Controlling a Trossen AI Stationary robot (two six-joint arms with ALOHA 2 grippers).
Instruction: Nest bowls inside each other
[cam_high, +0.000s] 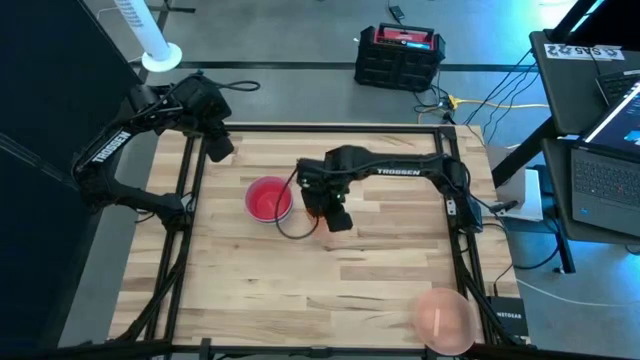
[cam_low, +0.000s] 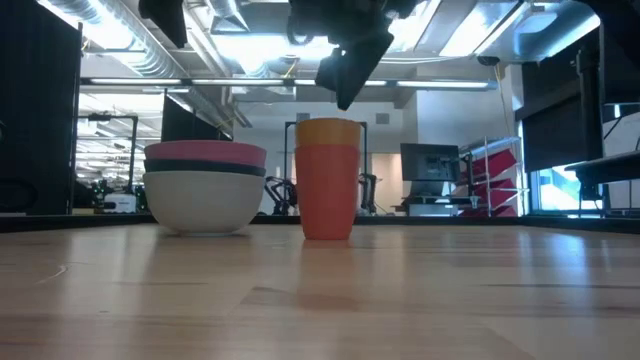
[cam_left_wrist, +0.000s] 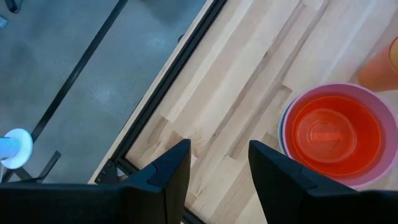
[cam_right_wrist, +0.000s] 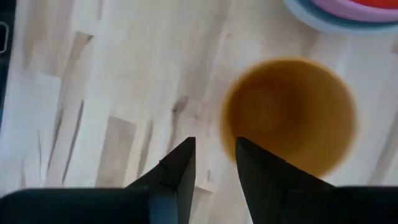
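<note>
Table (cam_high: 330, 300) of pale wood planks carries a stack of nested bowls (cam_high: 269, 199) a little toward the left edge from its middle: in the low view a pale whitish-green bowl (cam_low: 203, 202) sits at the bottom, a thin teal rim (cam_low: 205, 167) shows above it and a pink bowl (cam_low: 205, 152) tops the visible stack, while the left wrist view looks down on a red bowl (cam_left_wrist: 334, 134) seated inside the pink one. A larger translucent pale pink bowl (cam_high: 443, 319) stands alone near the table's front right corner, well apart from both arms. An orange cup (cam_low: 329, 178) stands upright just beside the stack, toward the right edge, not touching it. The right arm reaches in from the right edge, elbow bent, its right pincer (cam_right_wrist: 214, 163) hanging above the cup and pointing down, fingers parted and grasping nothing; the cup's open mouth lies just past the fingertips. The left arm waits folded at the table's back left corner, its left pincer (cam_left_wrist: 219, 163) raised over the table's edge, fingers spread and empty, the bowl stack ahead of it.
</note>
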